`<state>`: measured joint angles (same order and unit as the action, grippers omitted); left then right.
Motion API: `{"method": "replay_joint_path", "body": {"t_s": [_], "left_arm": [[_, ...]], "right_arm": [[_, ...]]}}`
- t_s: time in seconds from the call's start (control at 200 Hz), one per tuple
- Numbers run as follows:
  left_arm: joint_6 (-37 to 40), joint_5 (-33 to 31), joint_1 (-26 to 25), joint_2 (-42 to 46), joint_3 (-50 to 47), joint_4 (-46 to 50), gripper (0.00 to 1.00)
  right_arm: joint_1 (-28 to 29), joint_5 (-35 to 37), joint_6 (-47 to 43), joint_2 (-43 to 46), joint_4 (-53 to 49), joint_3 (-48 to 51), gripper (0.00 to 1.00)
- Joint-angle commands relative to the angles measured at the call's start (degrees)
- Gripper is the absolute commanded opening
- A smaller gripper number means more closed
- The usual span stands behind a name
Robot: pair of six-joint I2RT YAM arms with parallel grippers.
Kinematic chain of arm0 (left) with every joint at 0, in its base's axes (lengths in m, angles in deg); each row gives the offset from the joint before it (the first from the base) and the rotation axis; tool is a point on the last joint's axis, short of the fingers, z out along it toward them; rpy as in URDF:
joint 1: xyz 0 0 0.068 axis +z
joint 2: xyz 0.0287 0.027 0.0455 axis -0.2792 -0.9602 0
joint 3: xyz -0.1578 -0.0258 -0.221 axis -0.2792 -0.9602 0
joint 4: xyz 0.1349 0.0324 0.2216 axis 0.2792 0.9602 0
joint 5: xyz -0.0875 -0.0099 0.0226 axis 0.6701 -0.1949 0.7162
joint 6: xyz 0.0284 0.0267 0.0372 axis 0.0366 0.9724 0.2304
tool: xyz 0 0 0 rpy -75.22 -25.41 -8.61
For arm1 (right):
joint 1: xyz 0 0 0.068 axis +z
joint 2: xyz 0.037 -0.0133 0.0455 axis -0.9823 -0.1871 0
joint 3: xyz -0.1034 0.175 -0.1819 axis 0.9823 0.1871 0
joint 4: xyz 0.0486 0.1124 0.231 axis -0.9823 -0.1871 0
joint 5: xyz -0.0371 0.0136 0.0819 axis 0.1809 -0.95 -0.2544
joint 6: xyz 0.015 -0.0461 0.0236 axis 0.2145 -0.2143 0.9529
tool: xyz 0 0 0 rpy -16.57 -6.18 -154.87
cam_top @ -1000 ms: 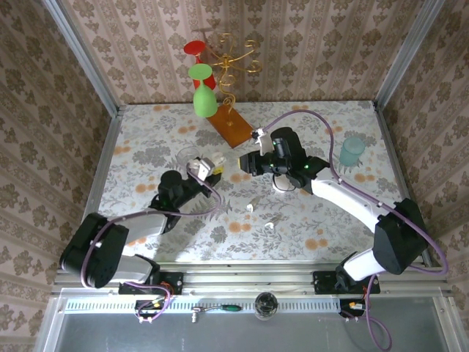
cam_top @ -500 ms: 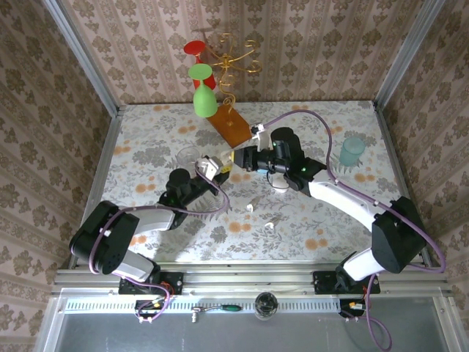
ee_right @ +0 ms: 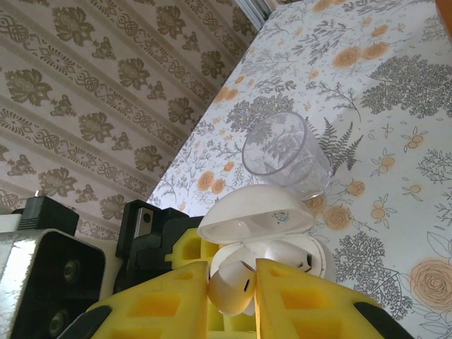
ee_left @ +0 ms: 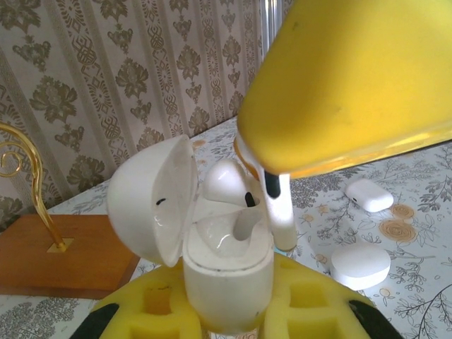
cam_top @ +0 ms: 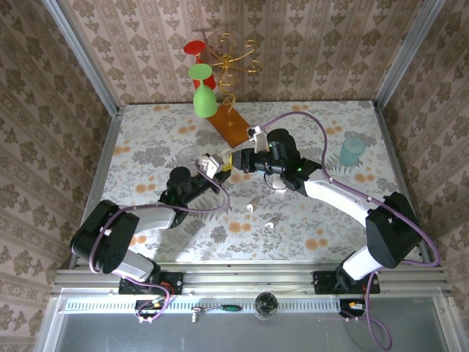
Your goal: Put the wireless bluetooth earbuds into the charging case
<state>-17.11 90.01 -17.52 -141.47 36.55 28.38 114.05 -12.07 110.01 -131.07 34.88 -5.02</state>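
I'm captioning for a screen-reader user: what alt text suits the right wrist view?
The right claw pinches a white earbud at the mouth of an open white charging case, its lid tilted back. A clear cup stands behind it on the floral table.

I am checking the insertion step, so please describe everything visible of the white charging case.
The charging case is small, rounded, glossy white plastic. It stands upright, clamped between the yellow foam pads of the left end effector. Its hinged lid is swung open to one side. A white earbud, pinched by the right end effector, sits at its open mouth; contact cannot be told.
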Motion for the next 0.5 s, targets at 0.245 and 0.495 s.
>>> {"method": "replay_joint_path", "body": {"t_s": [0.245,0.495], "left_arm": [[-1.94,1.48,-0.34,-0.88,-0.28,-2.65,0.00],[-1.91,2.11,-0.37,-0.24,-1.23,-3.92,0.00]], "right_arm": [[0.32,1.91,0.34,0.03,1.49,-1.39,0.24],[0.26,2.42,-0.36,-1.56,1.00,-1.89,0.23]]}}
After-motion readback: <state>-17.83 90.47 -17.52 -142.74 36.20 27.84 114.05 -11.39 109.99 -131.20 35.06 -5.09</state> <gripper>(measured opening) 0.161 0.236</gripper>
